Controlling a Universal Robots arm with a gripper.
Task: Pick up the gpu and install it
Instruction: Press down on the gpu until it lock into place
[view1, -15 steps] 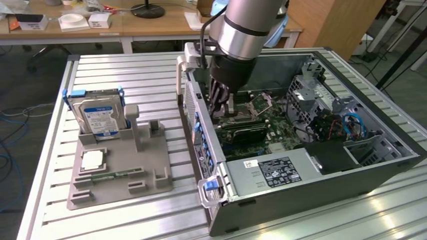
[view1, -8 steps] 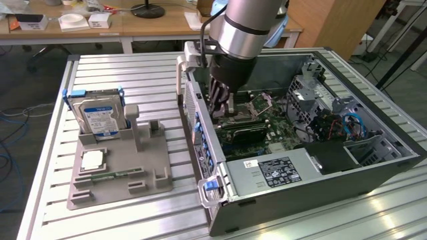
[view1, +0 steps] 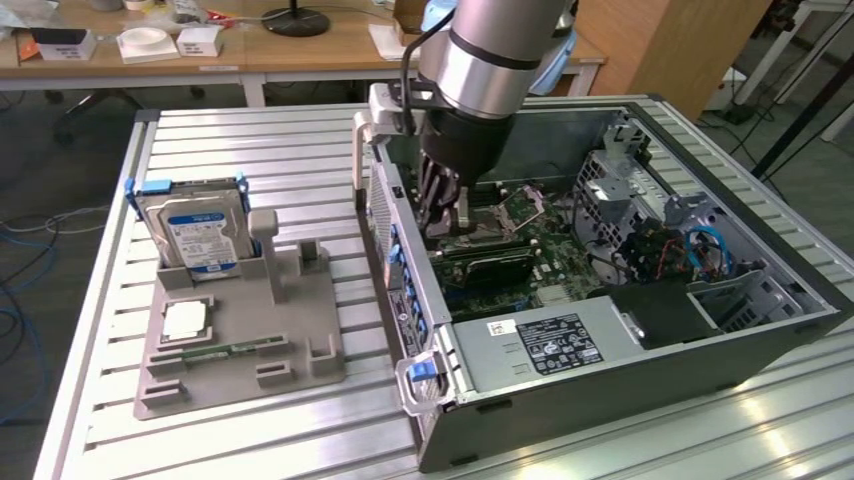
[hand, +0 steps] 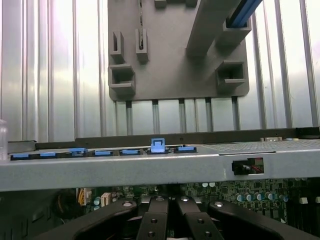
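Table: a ribbed metal surface on which the case and the tray are set side by side.
Case: an open black computer case, laid on its side on the exterior view's right; the motherboard, a drive cage and a labelled power supply are seen inside, and blue clips line the rear wall.
Arm: reached down into the case from above, over the motherboard.
Tray: a grey parts holder beside the case, on the exterior view's left — several of its slots stand bare.
Hard drive: held upright at the tray's far end, label facing out.
Gpu: a dark card lying along the motherboard just below the gripper, inside the case; whether it is fully seated cannot be told.
Gripper: lowered to the gpu — jaws drawn fully together; whether the card is pinched between them cannot be made out.
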